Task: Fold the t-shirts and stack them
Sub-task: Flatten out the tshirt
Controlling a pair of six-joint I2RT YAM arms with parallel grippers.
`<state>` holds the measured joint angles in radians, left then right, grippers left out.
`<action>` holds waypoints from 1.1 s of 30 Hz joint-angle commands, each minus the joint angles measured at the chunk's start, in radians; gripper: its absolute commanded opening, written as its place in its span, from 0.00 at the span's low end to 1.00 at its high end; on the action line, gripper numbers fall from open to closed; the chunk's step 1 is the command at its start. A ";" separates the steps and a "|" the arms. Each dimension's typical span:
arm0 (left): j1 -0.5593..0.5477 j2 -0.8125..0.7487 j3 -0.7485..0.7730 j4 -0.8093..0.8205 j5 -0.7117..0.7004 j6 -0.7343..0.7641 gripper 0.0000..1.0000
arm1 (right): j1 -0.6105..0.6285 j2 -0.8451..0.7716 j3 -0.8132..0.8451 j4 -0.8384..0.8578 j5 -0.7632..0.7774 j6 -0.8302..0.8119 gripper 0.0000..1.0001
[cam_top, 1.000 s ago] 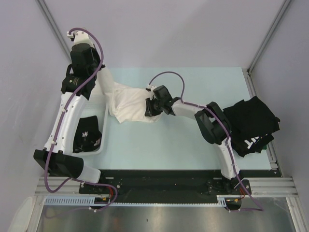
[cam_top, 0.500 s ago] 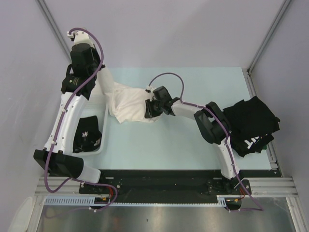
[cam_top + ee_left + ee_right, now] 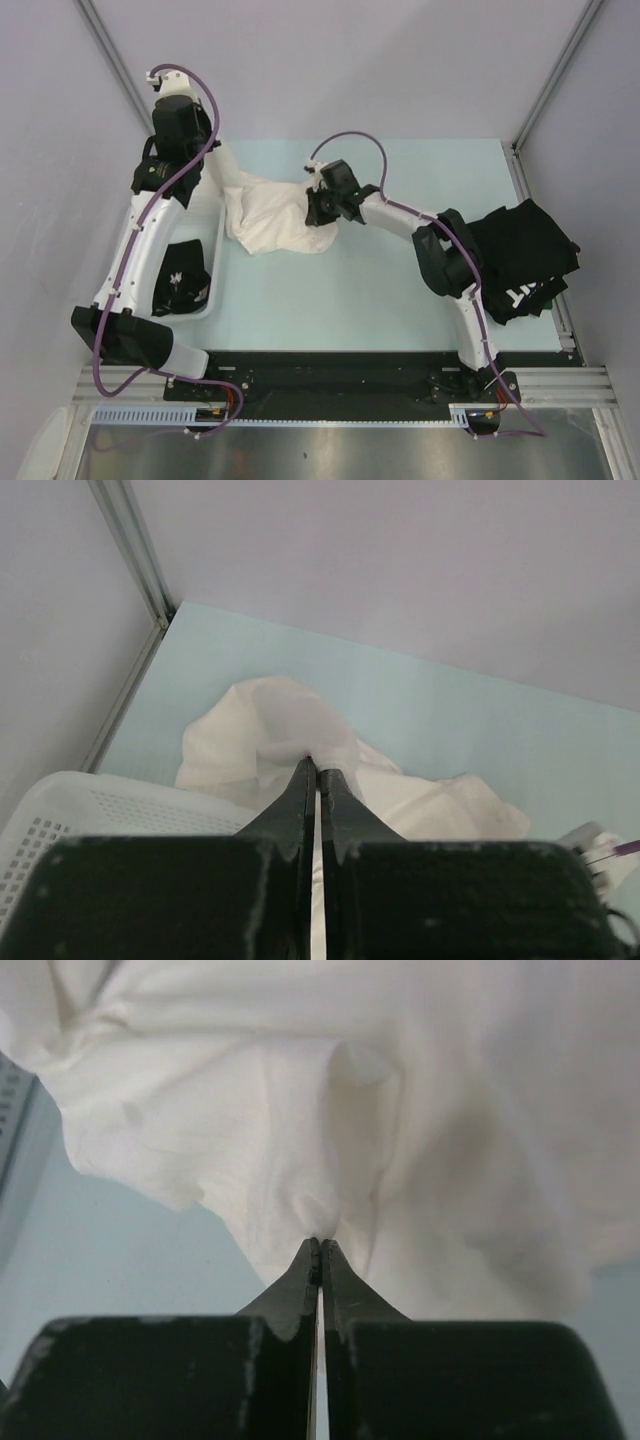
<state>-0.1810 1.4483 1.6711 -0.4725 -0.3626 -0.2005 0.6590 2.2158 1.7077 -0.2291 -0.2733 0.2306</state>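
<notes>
The cream-white t-shirt point(image 3: 272, 215) lies bunched on the pale green table point(image 3: 400, 290), left of centre, beside the basket. My left gripper point(image 3: 214, 160) is shut on its left end and holds that end up; the left wrist view shows the fingers point(image 3: 317, 765) pinching a cloth fold point(image 3: 270, 725). My right gripper point(image 3: 312, 208) is shut on the shirt's right side; in the right wrist view the tips point(image 3: 319, 1246) pinch the cream cloth point(image 3: 400, 1110). Black t-shirts point(image 3: 520, 255) lie heaped at the table's right edge.
The white mesh basket point(image 3: 214, 250) stands at the left, under my left arm, with a black printed shirt point(image 3: 182, 282) in it. Its rim shows in the left wrist view point(image 3: 90, 795). Grey walls enclose the table on the left, back and right.
My right gripper has moved toward the back of the table with the cream cloth in it. My left arm has barely moved. The shirt's right part is drawn up and back.
</notes>
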 commanded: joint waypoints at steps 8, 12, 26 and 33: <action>-0.005 0.047 0.048 0.055 -0.002 0.036 0.00 | -0.338 -0.151 0.532 -0.165 0.112 -0.088 0.00; -0.003 0.101 0.147 0.046 0.030 0.033 0.00 | -0.448 -0.134 0.626 -0.170 0.103 -0.070 0.00; 0.029 0.366 0.499 0.067 0.090 -0.033 0.00 | -0.651 -0.160 0.718 -0.095 0.074 -0.019 0.00; 0.029 0.435 0.599 0.094 0.122 -0.089 0.00 | -0.717 -0.191 0.721 -0.079 0.065 -0.011 0.00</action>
<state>-0.1535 1.8679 2.1689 -0.4416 -0.2760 -0.2363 -0.0334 2.1033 2.3764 -0.3756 -0.2012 0.2092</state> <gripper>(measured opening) 0.008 0.011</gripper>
